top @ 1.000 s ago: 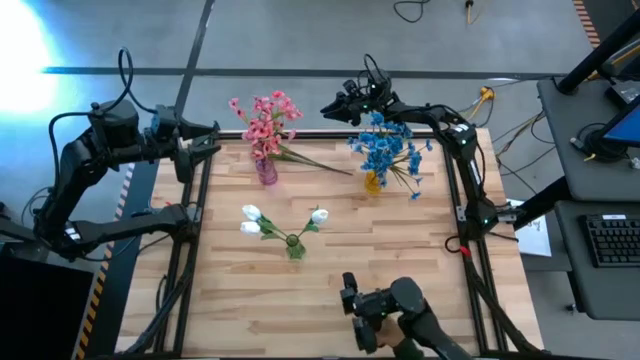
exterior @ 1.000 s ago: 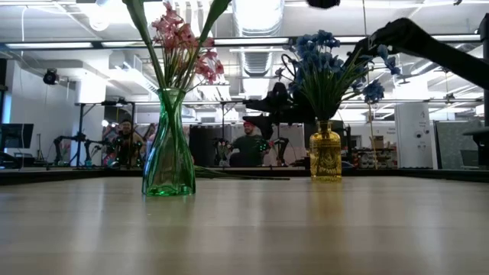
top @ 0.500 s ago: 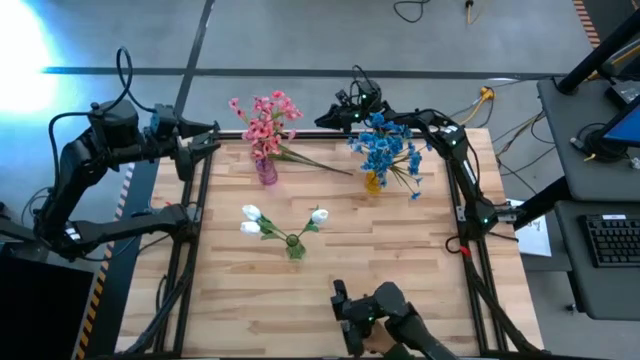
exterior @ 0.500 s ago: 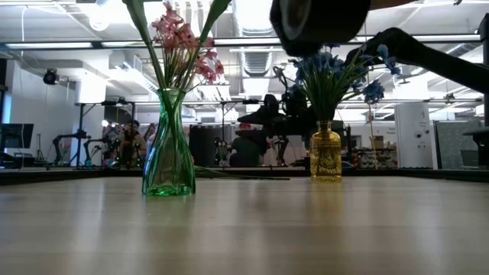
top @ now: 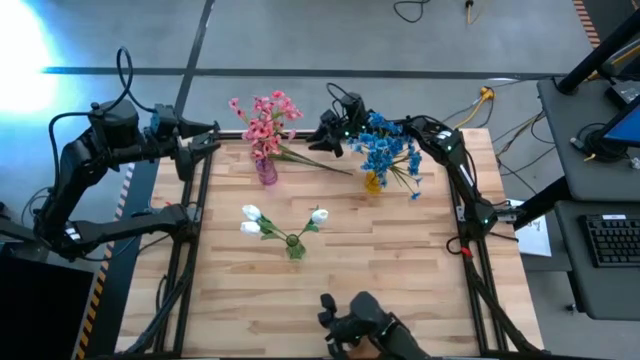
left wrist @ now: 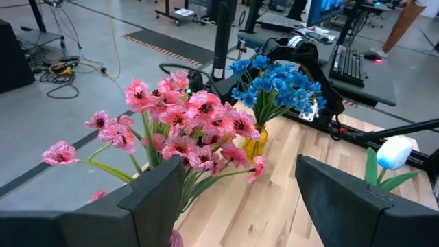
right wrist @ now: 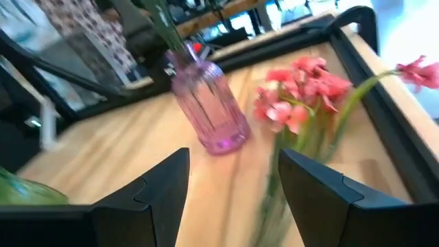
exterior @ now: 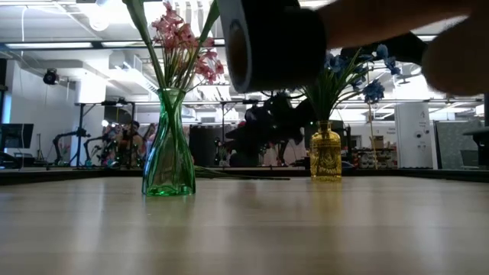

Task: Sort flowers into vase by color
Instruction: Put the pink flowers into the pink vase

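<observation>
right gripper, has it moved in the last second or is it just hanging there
Yes. In the high view the right gripper, open and empty, has slid left from above the blue flowers toward the pink flowers in their vase.

Pink blossom sprigs [top: 264, 118] stood in a purple glass vase, bright blue ones [top: 385, 146] in yellow, white buds [top: 252, 220] in green.

- We see a table [top: 380, 260] of pale wood planks with a smooth, faintly glossy finish.
- The green vase [exterior: 169, 145], yellow vase [exterior: 325, 151] and ribbed purple vase [right wrist: 209, 103] look like clear glossy glass.
- Both grippers' fingers [left wrist: 154, 199] look like matt black plastic.
</observation>
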### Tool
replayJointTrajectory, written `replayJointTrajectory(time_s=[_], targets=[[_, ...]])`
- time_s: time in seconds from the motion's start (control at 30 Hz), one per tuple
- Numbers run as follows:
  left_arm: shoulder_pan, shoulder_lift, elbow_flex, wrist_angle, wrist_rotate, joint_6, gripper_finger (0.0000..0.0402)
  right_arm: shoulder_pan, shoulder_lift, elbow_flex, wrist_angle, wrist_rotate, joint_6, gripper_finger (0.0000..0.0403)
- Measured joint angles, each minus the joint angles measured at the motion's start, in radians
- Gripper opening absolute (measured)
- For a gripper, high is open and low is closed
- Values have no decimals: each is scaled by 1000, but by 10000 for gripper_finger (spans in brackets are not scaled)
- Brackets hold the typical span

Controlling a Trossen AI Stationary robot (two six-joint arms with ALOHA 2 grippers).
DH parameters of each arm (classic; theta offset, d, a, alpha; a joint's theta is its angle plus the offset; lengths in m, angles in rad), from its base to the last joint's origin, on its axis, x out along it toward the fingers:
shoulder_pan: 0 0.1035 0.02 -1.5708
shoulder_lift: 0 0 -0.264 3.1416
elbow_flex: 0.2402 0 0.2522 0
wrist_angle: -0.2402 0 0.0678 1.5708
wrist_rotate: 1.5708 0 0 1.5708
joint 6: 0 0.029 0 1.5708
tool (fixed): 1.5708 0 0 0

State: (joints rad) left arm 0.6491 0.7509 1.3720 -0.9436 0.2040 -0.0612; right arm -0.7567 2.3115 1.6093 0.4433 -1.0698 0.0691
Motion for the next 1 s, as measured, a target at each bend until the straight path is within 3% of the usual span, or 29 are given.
replayJointTrajectory(time_s=[0.4,1.0], targets=[[0,2,0,0,-15,23,268,53,-65,0,-279,354,-337,215],[0,11,0,0,-41,23,268,82,-68,0,-335,398,-383,224]])
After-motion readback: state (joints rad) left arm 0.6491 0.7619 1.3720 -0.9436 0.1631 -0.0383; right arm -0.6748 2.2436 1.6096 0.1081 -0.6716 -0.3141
